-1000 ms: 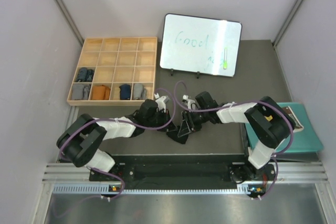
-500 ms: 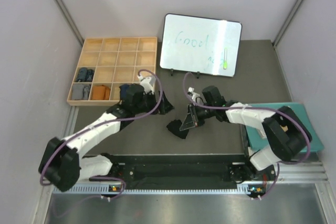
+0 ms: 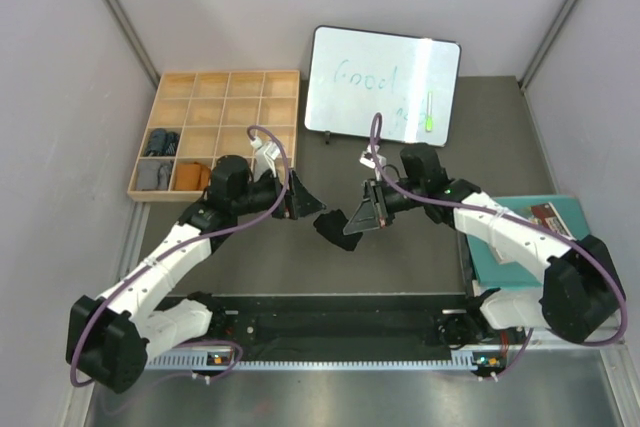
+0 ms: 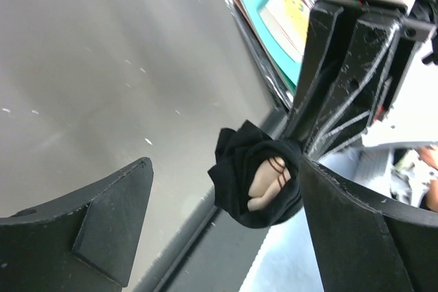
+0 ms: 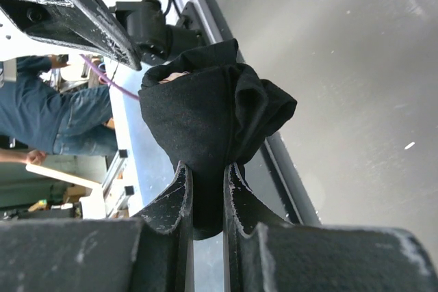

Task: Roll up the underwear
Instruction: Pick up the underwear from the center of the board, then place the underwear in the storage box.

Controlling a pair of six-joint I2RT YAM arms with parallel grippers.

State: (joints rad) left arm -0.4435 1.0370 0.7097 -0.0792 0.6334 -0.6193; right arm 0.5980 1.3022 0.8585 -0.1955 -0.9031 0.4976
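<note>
- Table (image 3: 400, 267): dark grey top, on which everything else is set; both arm bases are bolted at its near edge.
- Whiteboard (image 3: 385, 87): propped at the far side of the table, marked with faint green writing.
- Tray (image 3: 228, 75): pale wood, divided into a grid of square compartments and placed at the far left. Its near right corner is covered by the left arm.
- Book (image 3: 588, 225): teal cover, laid at the right edge of the table and partly overlapped by the right arm.
- Left gripper (image 3: 305, 197): reached out over the table just in front of the tray. Its jaws are spread wide and nothing is gripped.
- Right gripper (image 3: 358, 217): turned towards the left gripper over the middle of the table. Its jaws are drawn narrow and clamped on a fold of the black brief (image 3: 335, 227).
- Black brief: bunched into a loose wad and held up off the table. It is pinched at one end by the right fingers (image 5: 179, 189), and the rest bulges past their tips.
  - It hangs between the two grippers, close to the tips of the left one. Whether those tips touch it cannot be told.
  - A beige waistband (image 4: 263, 182) is seen tucked inside the wad in the left wrist view.
- Cloth bundles: three are seen in the tray's left compartments.
  - Dark blue-grey bundle (image 3: 160, 141).
  - Grey bundle (image 3: 153, 177), nearer than the blue-grey one.
  - Orange bundle (image 3: 188, 177), beside the grey one.
</note>
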